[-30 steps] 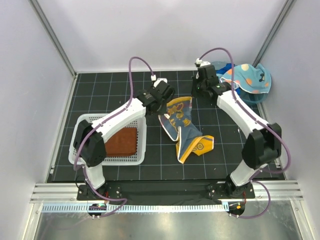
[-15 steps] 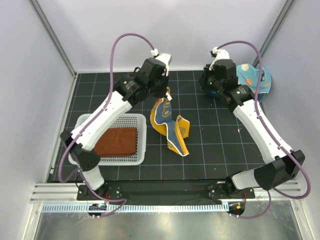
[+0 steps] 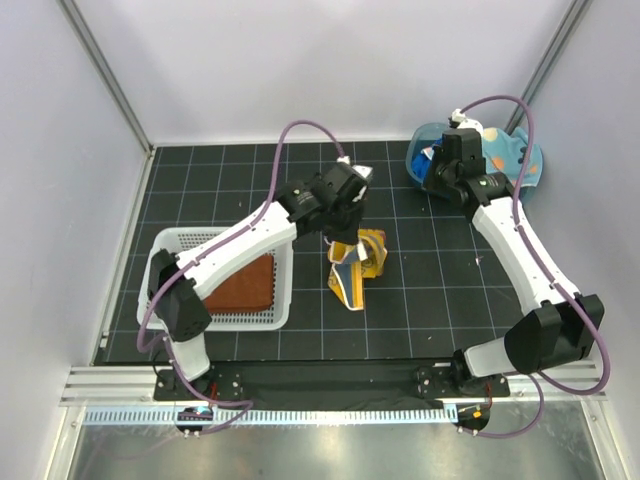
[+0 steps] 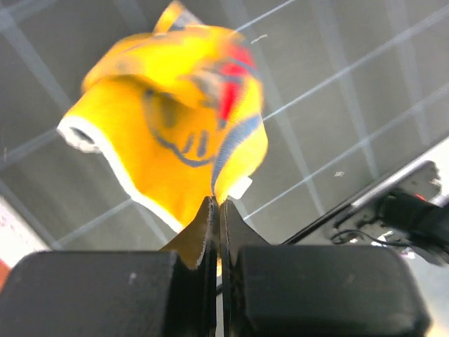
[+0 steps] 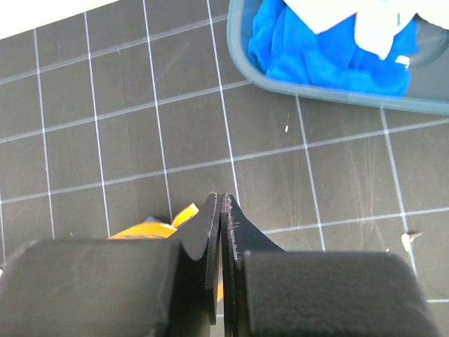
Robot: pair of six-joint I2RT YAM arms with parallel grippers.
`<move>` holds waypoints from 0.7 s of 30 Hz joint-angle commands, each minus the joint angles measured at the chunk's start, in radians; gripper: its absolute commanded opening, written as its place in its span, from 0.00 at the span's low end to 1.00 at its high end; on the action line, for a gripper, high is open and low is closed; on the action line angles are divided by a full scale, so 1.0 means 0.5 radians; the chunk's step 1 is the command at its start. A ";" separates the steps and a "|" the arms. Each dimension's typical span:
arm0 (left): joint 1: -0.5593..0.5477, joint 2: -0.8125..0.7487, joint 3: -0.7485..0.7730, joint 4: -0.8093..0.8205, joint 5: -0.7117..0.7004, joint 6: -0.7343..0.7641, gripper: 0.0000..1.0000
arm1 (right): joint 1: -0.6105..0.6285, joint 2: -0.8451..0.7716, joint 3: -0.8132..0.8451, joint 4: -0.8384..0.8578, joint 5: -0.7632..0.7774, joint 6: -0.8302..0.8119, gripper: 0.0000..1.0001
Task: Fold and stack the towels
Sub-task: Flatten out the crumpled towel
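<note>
A yellow-orange towel [image 3: 352, 268] with blue print hangs bunched from my left gripper [image 3: 343, 226], its lower end on the mat. In the left wrist view the left gripper [image 4: 219, 203] is shut on an edge of this yellow towel [image 4: 168, 126]. My right gripper [image 3: 437, 172] hovers by the blue tub's near rim; its tips [image 5: 221, 200] are shut with nothing between them. A royal blue towel [image 5: 330, 56] lies in the tub. The light blue spotted towel [image 3: 515, 160] drapes over the tub's far side. A rust-brown towel [image 3: 243, 283] lies flat in the white basket.
The white mesh basket [image 3: 165, 250] stands at the left on the black gridded mat. The blue plastic tub [image 5: 337, 95] sits in the back right corner. Grey walls close in the mat on three sides.
My left gripper has come forward and higher with the yellow towel, which went from spread out to a hanging bunch. My right arm has pulled back to the tub.
</note>
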 commanded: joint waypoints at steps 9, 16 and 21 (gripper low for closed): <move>0.138 0.105 -0.786 0.407 -0.026 -0.177 0.00 | 0.219 -0.173 -0.854 0.463 -0.020 0.131 0.18; 0.190 0.102 -0.755 0.352 -0.213 -0.189 0.00 | 0.449 -0.480 -1.526 0.926 0.048 0.337 0.40; 0.227 0.087 -0.703 0.321 -0.250 -0.189 0.00 | 0.513 -0.737 -1.897 1.190 0.097 0.505 0.40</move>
